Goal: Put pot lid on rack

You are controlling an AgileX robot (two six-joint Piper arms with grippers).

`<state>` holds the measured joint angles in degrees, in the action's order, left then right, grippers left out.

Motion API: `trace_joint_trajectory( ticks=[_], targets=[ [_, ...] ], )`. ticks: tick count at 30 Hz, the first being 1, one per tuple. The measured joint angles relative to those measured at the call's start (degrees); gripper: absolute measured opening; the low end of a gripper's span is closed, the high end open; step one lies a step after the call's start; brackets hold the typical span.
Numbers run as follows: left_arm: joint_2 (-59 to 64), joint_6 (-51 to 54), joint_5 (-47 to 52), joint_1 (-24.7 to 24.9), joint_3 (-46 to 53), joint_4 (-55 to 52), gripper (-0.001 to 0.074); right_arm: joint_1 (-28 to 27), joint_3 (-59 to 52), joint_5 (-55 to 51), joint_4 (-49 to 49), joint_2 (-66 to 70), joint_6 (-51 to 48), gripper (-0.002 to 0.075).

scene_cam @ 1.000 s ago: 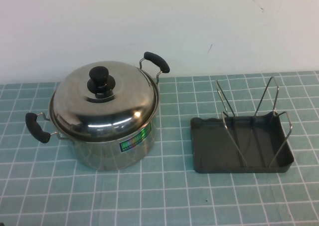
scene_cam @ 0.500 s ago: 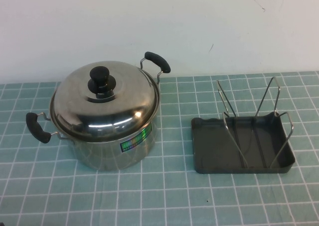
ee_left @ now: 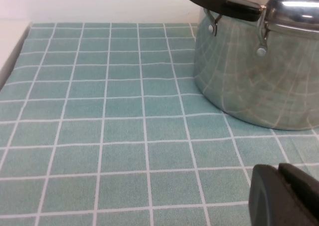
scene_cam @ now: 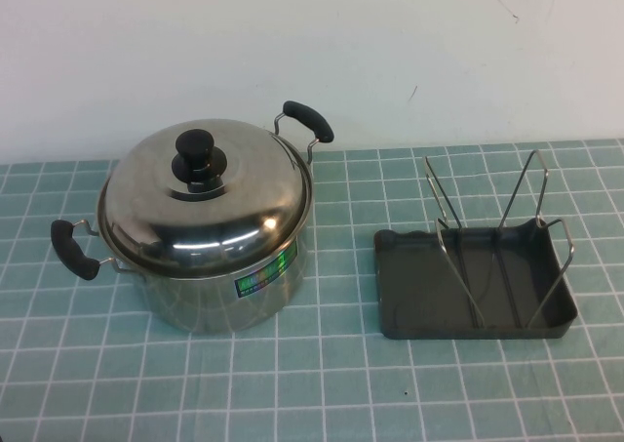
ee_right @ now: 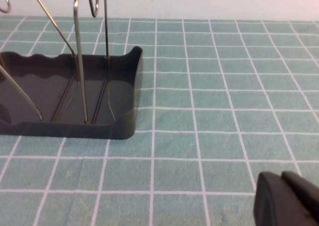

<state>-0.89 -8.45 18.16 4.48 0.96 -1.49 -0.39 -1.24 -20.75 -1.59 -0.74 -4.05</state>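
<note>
The shiny domed pot lid [scene_cam: 214, 208] with its black knob [scene_cam: 198, 156] sits on the steel pot [scene_cam: 229, 291] at the left of the table. The dark grey rack [scene_cam: 473, 281] with wire loops stands to the right of the pot; it also shows in the right wrist view [ee_right: 70, 96]. Neither arm shows in the high view. My left gripper [ee_left: 281, 193] is shut and empty, low over the tiles near the pot's side [ee_left: 254, 81]. My right gripper [ee_right: 284, 196] is shut and empty, low over the tiles beside the rack.
The pot has two black handles [scene_cam: 73, 249], [scene_cam: 307, 122]. A white wall runs behind the green tiled table [scene_cam: 341, 383]. The table's edge shows in the left wrist view [ee_left: 12, 61].
</note>
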Motion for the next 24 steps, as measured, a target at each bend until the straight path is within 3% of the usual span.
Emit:
trace_joint_trajectory(
  ticks=[24],
  targets=[
    [0.00, 0.00, 0.00, 0.00, 0.00, -0.63, -0.0002, 0.00, 0.00, 0.00, 0.00, 0.00, 0.00, -0.0001]
  ],
)
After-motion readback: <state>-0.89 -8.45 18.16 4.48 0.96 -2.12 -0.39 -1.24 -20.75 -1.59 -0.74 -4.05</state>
